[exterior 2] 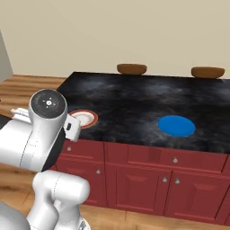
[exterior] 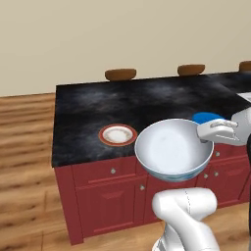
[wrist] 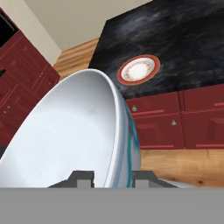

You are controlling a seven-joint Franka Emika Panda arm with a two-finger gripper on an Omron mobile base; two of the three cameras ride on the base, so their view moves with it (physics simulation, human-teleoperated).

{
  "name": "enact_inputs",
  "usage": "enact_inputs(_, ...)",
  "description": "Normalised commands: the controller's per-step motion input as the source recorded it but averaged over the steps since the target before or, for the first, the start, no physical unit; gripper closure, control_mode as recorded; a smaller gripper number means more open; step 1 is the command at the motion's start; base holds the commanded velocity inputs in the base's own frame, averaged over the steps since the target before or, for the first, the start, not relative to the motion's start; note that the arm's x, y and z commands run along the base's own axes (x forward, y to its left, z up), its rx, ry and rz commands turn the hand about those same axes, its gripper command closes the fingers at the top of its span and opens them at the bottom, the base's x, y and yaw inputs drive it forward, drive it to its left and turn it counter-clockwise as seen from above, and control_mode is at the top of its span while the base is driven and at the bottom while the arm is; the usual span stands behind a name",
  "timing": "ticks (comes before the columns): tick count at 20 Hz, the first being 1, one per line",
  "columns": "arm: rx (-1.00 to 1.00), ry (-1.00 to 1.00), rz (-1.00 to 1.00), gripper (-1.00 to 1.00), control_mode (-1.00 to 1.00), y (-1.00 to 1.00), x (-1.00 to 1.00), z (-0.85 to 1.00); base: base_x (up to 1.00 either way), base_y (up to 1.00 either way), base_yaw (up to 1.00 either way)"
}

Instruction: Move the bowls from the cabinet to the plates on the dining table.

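**White bowl carried by its rim, short of the table**

The dining table (exterior: pixel 147 98) is the biggest thing here: a long counter with a black marbled top, red drawer fronts below and brown stools (exterior: pixel 120 74) along its far side. Two plates lie flat on it, well apart: the orange-red plate (exterior: pixel 117 135) near the front edge toward the table's end, and the blue plate (exterior 2: pixel 176 125) further along.

The white bowl (exterior: pixel 174 148) hangs in the air in front of the drawer fronts, not yet over the top. It is upright in the left base view, with a blue-teal pattern showing on its outside. It looks rigid and glazed, so likely slippery and liable to chip if set down hard; being wide and deep, it will tend to swing or tilt from a one-sided hold.

The gripper (wrist: pixel 107 178) is pinched on the bowl's rim, one finger (wrist: pixel 81 177) inside the wall and the other outside. That thin wall is the sensible place to hold, though the grip is narrow, so slow, level motion seems wise.
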Motion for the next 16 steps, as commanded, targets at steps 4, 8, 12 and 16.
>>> enact_inputs(4,0.00,0.00,0.00,1.00,1.00,0.00,0.00,0.00,0.12,0.00,0.00)
enact_inputs(8,0.00,0.00,0.00,1.00,1.00,0.00,0.00,0.00,0.49,0.00,0.00)
enact_inputs(12,0.00,0.00,0.00,1.00,1.00,0.00,0.00,0.00,0.59,-0.01,0.00)
enact_inputs(16,0.00,0.00,0.00,1.00,1.00,0.00,0.00,0.00,0.63,0.00,0.00)
